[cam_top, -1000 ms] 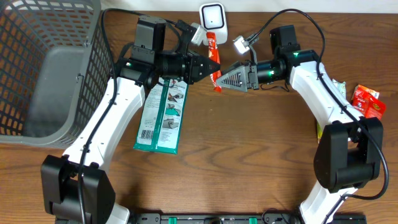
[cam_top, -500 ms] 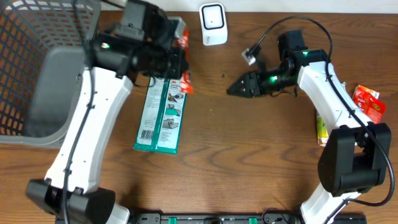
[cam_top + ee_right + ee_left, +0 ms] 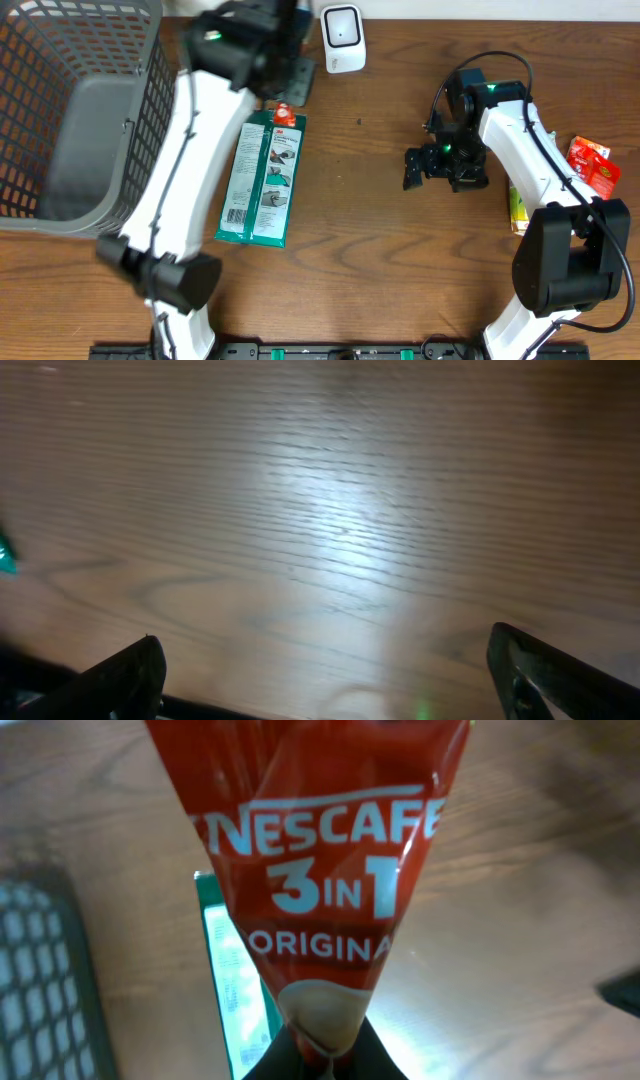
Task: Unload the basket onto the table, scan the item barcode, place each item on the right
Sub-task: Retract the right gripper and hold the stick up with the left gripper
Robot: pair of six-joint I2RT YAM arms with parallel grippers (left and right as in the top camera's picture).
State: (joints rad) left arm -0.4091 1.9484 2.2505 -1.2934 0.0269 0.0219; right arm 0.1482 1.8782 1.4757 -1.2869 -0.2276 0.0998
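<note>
Brown wooden counter (image 3: 400, 260) fills the overhead view, with a pale wall strip along its far edge. A grey mesh basket (image 3: 150, 100) takes up the far left corner, its side wall close to the left arm (image 3: 190, 150), which rises from the front edge and reaches across toward the far side. The right arm (image 3: 530, 140) bends in from the right edge, and part of a yellow-green pack (image 3: 514, 205) shows beneath it.

A long green pack (image 3: 262, 180) lies flat just beside the left arm, running front to back, with a barcode label near its front end. The white scanner (image 3: 342, 35) stands at the far edge, near the middle. Two red packets (image 3: 590, 165) lie at the right edge.

The red sachet (image 3: 325, 900) hangs over the far end of the green pack, between basket and scanner; the left gripper (image 3: 325, 1060) pinches its upper tip, jaws pressed together on it. The right gripper (image 3: 330, 675) points down at bare wood, its fingers spread wide and holding nothing.

Bare wood runs between the green pack and the right arm, and along the front edge.
</note>
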